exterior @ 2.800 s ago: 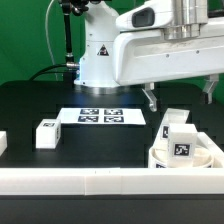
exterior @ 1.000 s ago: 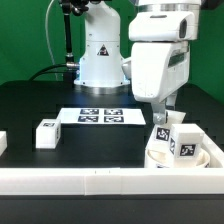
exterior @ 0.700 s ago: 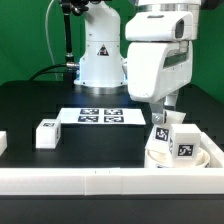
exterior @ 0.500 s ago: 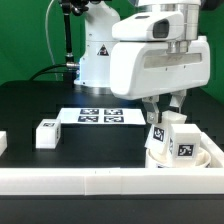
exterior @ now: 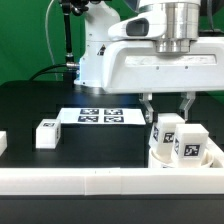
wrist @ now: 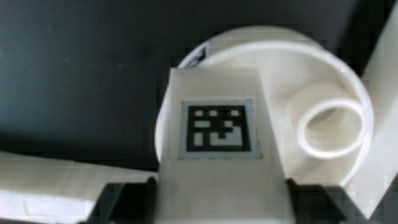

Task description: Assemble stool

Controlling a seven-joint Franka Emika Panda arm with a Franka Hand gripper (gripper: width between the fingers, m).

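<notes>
My scene is evenly and brightly lit, and my white arm (exterior: 150,60) nearly washes out with glare. The black table (exterior: 40,105) stays dark and matte. My wrist view is clear enough; the leg's tag (wrist: 221,127) reads sharp.

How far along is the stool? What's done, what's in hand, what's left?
Done, apparently: one leg stands upright on the round seat at the exterior view's right.
In hand: the gripper straddles a second upright leg on the seat, fingers against its sides. Whether it is fully seated I cannot tell.
Left: a third leg lies loose on the table, beside the marker board.
</notes>
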